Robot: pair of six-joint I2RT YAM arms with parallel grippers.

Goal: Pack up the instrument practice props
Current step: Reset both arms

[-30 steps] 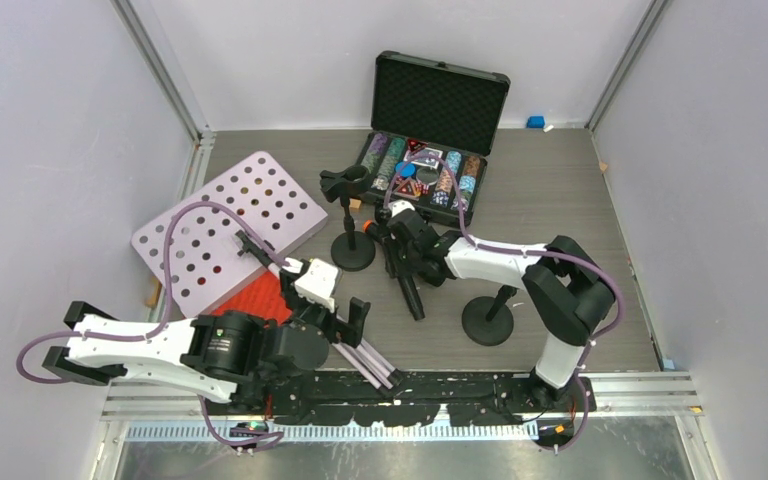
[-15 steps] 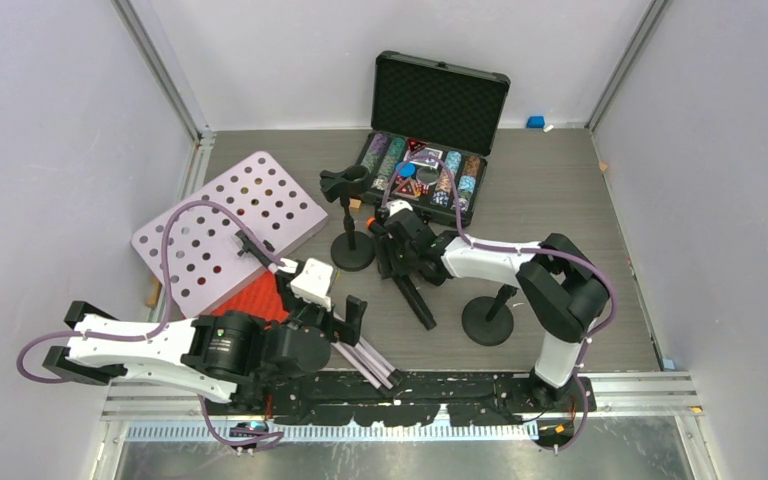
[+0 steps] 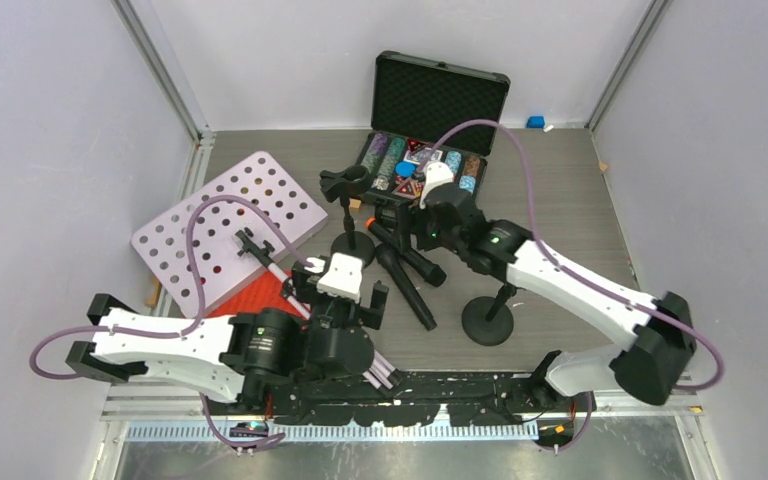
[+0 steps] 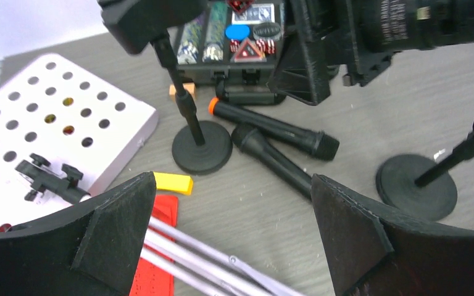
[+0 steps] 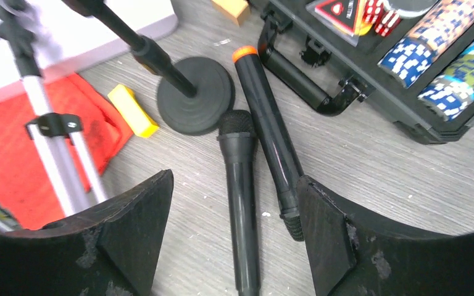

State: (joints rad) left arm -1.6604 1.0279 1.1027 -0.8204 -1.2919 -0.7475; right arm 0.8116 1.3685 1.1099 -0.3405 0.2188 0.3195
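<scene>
Two black microphones lie side by side on the table, one with an orange ring (image 5: 268, 129) and one plain (image 5: 242, 185). My right gripper (image 5: 234, 228) hovers open above them, holding nothing. One round-based pole (image 3: 353, 250) stands by them and another (image 3: 488, 320) stands to the right. The white hole-punched music rack (image 3: 225, 225) lies flat at the left. Its silver tripod legs (image 4: 191, 253) run across the red sheet-music pages (image 3: 260, 298). My left gripper (image 4: 234, 209) is wide open over those legs and grips nothing.
The open black poker-chip case (image 3: 430, 130) sits at the back, its handle close to the orange-ringed microphone. A yellow block (image 4: 173, 182) lies beside the red pages and an orange block (image 4: 182, 90) near the case. A blue block (image 3: 535, 122) is at the back right.
My right gripper has opened, risen and drawn back toward the case, leaving both microphones lying on the table. My left arm has shifted only slightly over the tripod legs.
</scene>
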